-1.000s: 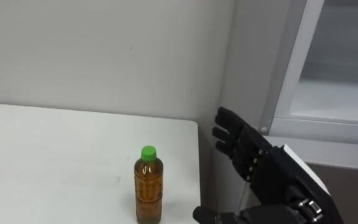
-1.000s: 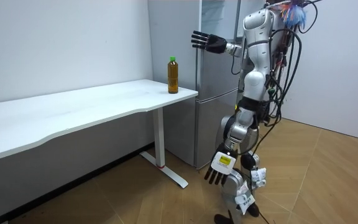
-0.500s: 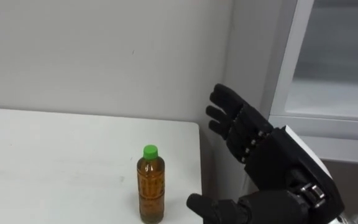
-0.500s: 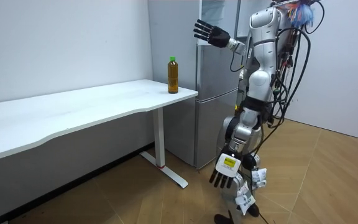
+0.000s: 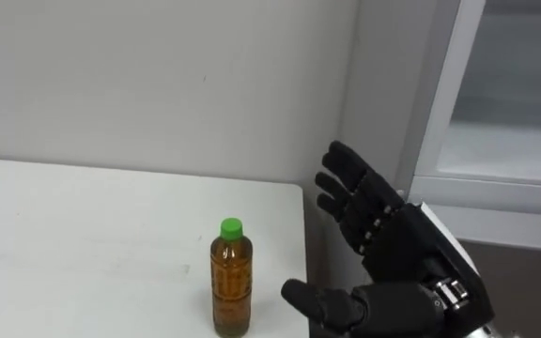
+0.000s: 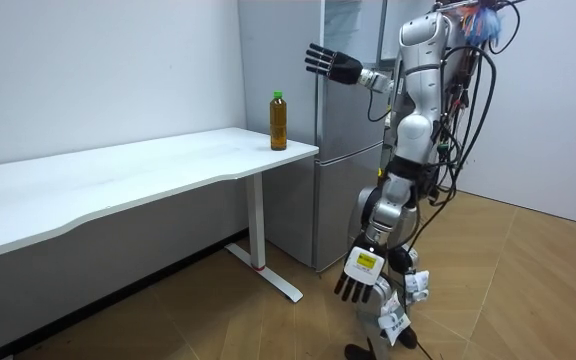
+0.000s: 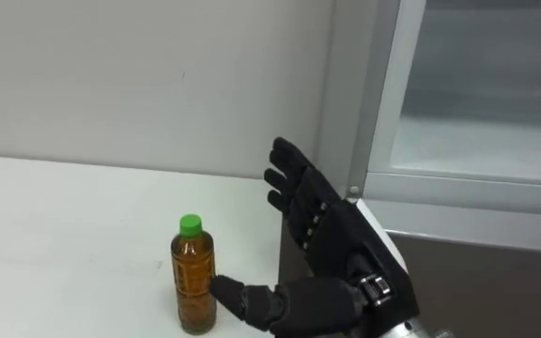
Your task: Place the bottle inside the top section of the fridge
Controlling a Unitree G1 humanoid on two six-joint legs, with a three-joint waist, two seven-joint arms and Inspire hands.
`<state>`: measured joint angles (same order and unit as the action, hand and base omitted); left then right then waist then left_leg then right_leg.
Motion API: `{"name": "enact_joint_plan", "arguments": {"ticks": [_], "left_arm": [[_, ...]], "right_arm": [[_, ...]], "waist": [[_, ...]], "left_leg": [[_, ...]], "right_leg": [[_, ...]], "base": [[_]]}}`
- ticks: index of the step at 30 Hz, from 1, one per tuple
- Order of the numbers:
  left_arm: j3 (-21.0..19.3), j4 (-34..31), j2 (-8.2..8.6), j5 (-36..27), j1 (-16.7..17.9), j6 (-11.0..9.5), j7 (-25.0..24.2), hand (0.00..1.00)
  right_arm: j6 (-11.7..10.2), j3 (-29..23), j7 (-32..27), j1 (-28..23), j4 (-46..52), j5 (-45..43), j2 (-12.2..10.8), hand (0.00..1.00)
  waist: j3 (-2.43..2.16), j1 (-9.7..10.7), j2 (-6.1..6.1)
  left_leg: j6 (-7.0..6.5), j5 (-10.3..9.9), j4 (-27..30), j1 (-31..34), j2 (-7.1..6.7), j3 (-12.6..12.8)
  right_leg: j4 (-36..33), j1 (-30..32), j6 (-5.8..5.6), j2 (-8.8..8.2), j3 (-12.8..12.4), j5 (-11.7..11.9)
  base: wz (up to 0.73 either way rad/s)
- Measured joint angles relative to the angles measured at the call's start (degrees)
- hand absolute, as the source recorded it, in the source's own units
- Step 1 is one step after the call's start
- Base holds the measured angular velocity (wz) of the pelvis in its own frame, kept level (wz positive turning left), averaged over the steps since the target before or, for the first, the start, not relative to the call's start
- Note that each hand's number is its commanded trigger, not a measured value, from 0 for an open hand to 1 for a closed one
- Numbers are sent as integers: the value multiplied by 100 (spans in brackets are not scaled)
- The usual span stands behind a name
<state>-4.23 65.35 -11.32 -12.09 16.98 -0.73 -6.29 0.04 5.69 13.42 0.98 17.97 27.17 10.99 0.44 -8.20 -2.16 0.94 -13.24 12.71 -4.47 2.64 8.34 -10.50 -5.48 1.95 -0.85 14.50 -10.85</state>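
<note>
Right hand (image 5: 393, 246) fingers (image 5: 350, 183) straight and spread wide, pointing to 11 o'clock, thumb out toward 9 o'clock, holding nothing. Bottle (image 5: 230, 282) stands upright at 9 o'clock of that hand, clear of the thumb tip, green cap on, near the white table's (image 5: 83, 244) right edge. Fridge (image 5: 496, 141) sits at 2 o'clock of the hand. Left hand (image 6: 361, 272) hangs low by the robot's leg, fingers relaxed and empty.
</note>
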Motion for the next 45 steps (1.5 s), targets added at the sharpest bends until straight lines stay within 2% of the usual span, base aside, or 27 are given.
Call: {"name": "enact_joint_plan", "arguments": {"ticks": [7, 10, 14, 17, 18, 24, 32, 37, 45], "left_arm": [[109, -124, 22, 384, -16, 43, 51, 0], [103, -120, 41, 412, -53, 52, 47, 0], [99, -121, 54, 484, -58, 114, 48, 0], [102, -124, 64, 497, -64, 167, 57, 0], [107, -125, 66, 516, -64, 180, 60, 0], [110, -121, 133, 554, -83, 314, 61, 0], [111, -124, 142, 681, -116, 333, 59, 0], [111, -127, 148, 687, -111, 338, 63, 0], [108, -172, 170, 919, -105, 522, 80, 0]], "right_arm": [[-15, 260, -305, 387, -300, -30, -3, 0], [-107, 274, -547, 597, -571, -35, -16, 0], [-138, 320, -859, 699, -895, -50, -18, 0], [-139, 325, -1028, 807, -1257, -48, -18, 0], [-138, 329, -1084, 820, -1328, -50, -15, 0], [-139, 438, -1274, 823, -1383, -49, -10, 0], [-139, 444, -1459, 826, -1432, -46, -10, 0], [-139, 450, -1525, 826, -1488, -75, 2, 0], [-136, 497, -1574, 825, -1810, -455, 5, 0]], "waist": [[26, -76, 56], [27, -183, 65], [24, -187, 61], [17, -197, 51], [29, -198, 72], [21, -197, 100], [17, -219, 101], [14, -203, 100], [-10, -176, 115]], "left_leg": [[1, 1, 4, 90, -15, -117], [1, 1, 4, 103, -21, -152], [-1, 2, 20, 111, -37, -236], [-1, 2, 20, 90, -40, -240], [-2, 3, 23, 90, -42, -240], [-15, 10, 37, 85, -54, -239], [-25, 17, 40, 87, -69, -241], [-37, 24, 45, 88, -97, -291], [-47, 31, 57, 84, -122, -392]], "right_leg": [[-2, 52, -8, -10, 126, -7], [0, 51, -10, -15, 144, -8], [-2, 3, -19, -42, 296, -13], [-2, -26, -24, -49, 321, -16], [-2, -29, -24, -52, 322, -16], [2, -44, -30, -70, 331, -20], [1, -50, -35, -81, 312, -24], [3, -73, -53, -110, 402, -34], [73, -162, -63, -117, 476, -38]], "base": [[8], [4], [13], [4], [0], [0], [0], [7], [6]]}}
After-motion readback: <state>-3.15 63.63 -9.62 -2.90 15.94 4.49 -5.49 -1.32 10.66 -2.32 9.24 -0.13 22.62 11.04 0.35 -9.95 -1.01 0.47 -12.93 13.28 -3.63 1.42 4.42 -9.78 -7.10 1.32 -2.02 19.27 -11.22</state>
